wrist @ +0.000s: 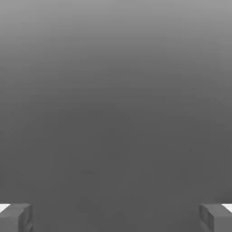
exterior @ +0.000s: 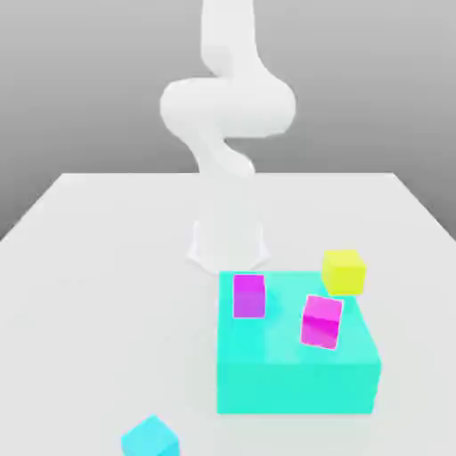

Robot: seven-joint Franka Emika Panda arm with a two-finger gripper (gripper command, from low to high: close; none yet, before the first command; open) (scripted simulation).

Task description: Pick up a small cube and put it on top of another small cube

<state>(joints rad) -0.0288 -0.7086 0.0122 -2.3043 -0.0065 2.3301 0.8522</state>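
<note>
The small cyan cube [exterior: 150, 438] sits on the white bench [exterior: 89, 267] at the near edge, toward the exterior view's left, well apart from the other small cubes and a little left of and nearer than the large cyan block [exterior: 294, 374]. Part of it seems cut off by the picture's near edge, so its full outline cannot be judged.

The small purple-violet cube [exterior: 248, 296] stands upright on top of the large cyan block, at the block's far left part. On the same top face, to the exterior view's right and nearer, lies the brighter magenta-pink cube [exterior: 321, 321], slightly tilted or turned and apart from the purple one. The yellow cube [exterior: 344, 272] is at the block's far right corner; whether it rests on the block or just behind it is hard to say.

The white arm [exterior: 227, 116] rises from its base [exterior: 228, 242] on the bench just beyond the block and curls upward out of the picture.

In the hand view, the pincer [wrist: 116, 217] shows two grey fingertips [wrist: 16, 217] set wide apart, fully spread, with nothing between them and a plain grey background beyond.
</note>
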